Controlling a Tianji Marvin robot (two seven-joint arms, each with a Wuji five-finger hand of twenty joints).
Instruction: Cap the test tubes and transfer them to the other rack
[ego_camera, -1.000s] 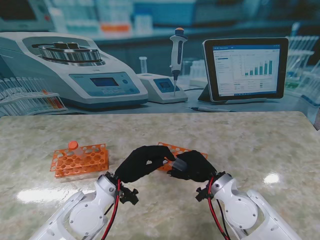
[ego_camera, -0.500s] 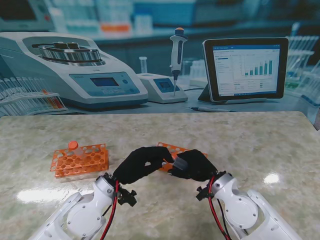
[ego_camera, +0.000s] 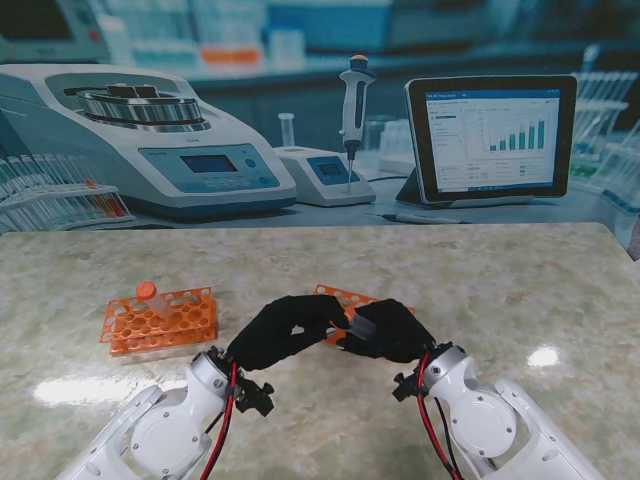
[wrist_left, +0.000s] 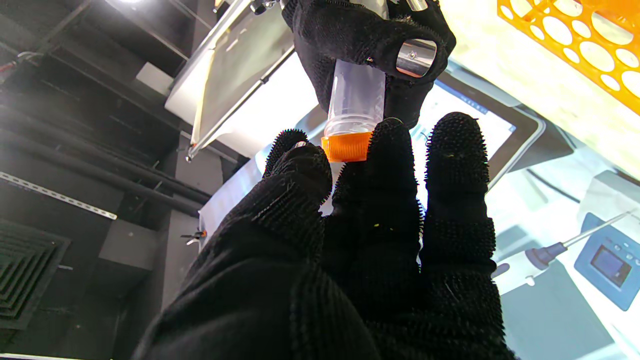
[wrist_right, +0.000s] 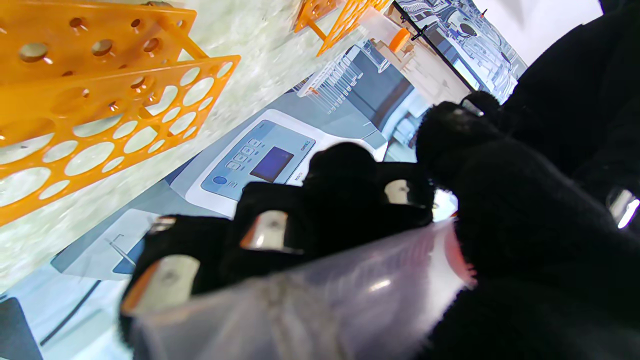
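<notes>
**Cap meets tube between the two hands, above the table**

The right hand (ego_camera: 385, 332) has its fingers wrapped around a clear test tube (wrist_left: 354, 102), holding it sideways with the open end turned toward the left hand (ego_camera: 282, 330). That pose makes sense: it braces the tube so the other hand can work on its mouth. The left hand pinches an orange cap (wrist_left: 347, 146) between thumb and fingertips (wrist_left: 387, 150) and presents it at the tube's end; in the left wrist view the cap sits on the mouth, though whether it is fully seated I cannot tell. Both hands meet in mid-air just nearer to me than the right orange rack (ego_camera: 357, 300), so the tube is clear of any hole while it is being closed.

The left orange rack (ego_camera: 160, 318) stands well apart to the left and carries one capped tube (ego_camera: 151, 296) upright near its far corner, which suggests it is the destination. The marble table (ego_camera: 500, 290) lies bare between the racks, so I judge the path across is free. Behind the table, a centrifuge (ego_camera: 150, 145), a pipette on its stand (ego_camera: 354, 105) and a tablet (ego_camera: 490, 135) are out of reach and no hindrance.
</notes>
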